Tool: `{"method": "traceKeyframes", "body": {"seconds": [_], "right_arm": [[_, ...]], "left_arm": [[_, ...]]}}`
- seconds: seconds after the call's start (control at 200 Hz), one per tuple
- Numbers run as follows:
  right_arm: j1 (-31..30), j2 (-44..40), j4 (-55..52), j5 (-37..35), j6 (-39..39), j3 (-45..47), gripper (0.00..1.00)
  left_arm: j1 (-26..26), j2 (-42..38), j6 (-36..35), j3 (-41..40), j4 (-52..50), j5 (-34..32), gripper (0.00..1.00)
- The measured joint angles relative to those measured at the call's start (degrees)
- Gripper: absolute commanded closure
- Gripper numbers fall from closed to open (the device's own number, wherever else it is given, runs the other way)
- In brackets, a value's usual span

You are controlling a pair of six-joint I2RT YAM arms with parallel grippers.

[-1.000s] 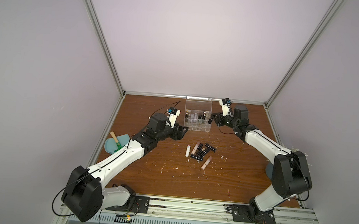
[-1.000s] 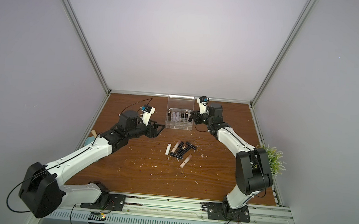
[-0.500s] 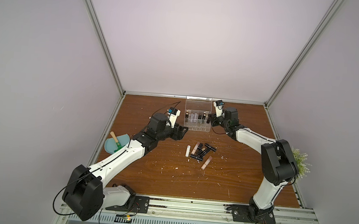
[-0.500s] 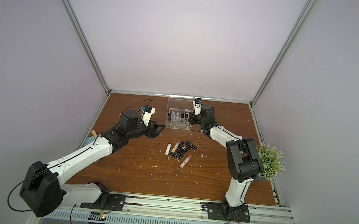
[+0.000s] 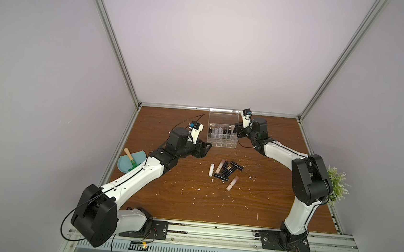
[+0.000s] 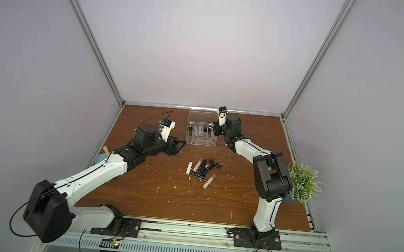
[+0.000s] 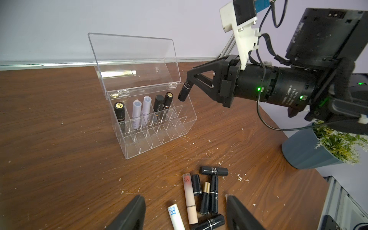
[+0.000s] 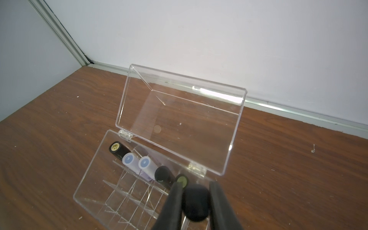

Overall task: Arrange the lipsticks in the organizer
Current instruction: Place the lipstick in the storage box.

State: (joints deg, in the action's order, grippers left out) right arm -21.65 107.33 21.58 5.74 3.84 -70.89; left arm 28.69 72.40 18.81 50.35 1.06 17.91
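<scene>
Your right end effector (image 8: 196, 207) is clenched on a black lipstick (image 7: 184, 91), which is tilted just above the organizer (image 7: 159, 137), at the end of its back row beside five standing lipsticks (image 7: 145, 107). Your left end effector (image 5: 206, 149) is released, just beside the organizer. Loose lipsticks (image 5: 225, 171) lie on the desk (image 5: 164, 198) in front of the organizer.
</scene>
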Motion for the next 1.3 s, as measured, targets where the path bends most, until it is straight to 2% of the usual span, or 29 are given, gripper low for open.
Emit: {"method": "traceKeyframes", "body": {"seconds": [0.675, 1.301], "right_arm": [[-1.1, 2.5, 0.3, -4.0, -2.8, -0.7, 0.91], [-1.1, 4.0, 0.5, -4.2, -3.0, -2.1, 0.85]], "left_arm": [[0.0, 0.1, 0.0, -0.1, 0.4, 0.1, 0.32], [0.0, 0.1, 0.0, -0.1, 0.4, 0.1, 0.32]]}}
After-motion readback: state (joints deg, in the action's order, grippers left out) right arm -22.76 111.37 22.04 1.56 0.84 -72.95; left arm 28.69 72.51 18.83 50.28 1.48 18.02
